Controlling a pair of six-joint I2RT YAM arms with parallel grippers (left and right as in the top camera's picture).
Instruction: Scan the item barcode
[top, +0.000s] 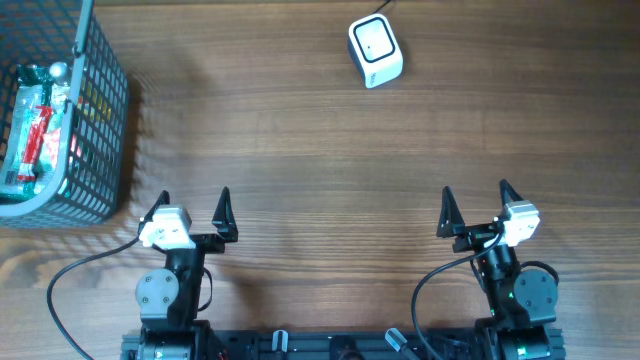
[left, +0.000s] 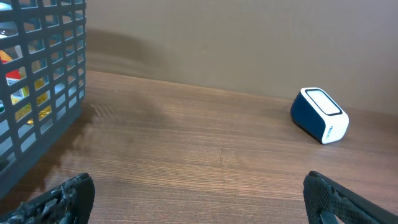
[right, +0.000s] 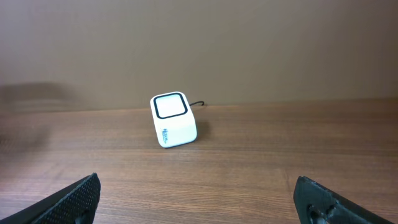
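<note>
Bench (top: 300, 150) of brown wood, viewed from overhead. Basket (top: 100, 120) of dark grey mesh with pale rim at far left, partly cut off by frame edge. Inside it, packets (top: 35, 130) in green and red wrappers, heaped; barcode too small to make out. Scanner (top: 375, 51), small white block with dark-rimmed window on top, on far side right of centre, turned at a slant, thin cable (right: 198, 104) trailing off behind. Well apart from basket, bare wood between.

Left gripper (top: 193, 200) at near edge, close to basket's near corner, jaws spread to their widest, nothing between them. Right gripper (top: 476, 192) at near edge on opposite side, jaws likewise fully spread, holding nothing. No contact with basket, packets or scanner.

From left wrist: basket wall at left, scanner off to right, black fingers (left: 68, 196) low in both corners. From right wrist: scanner ahead, slightly left of centre, window facing up and toward camera.
</note>
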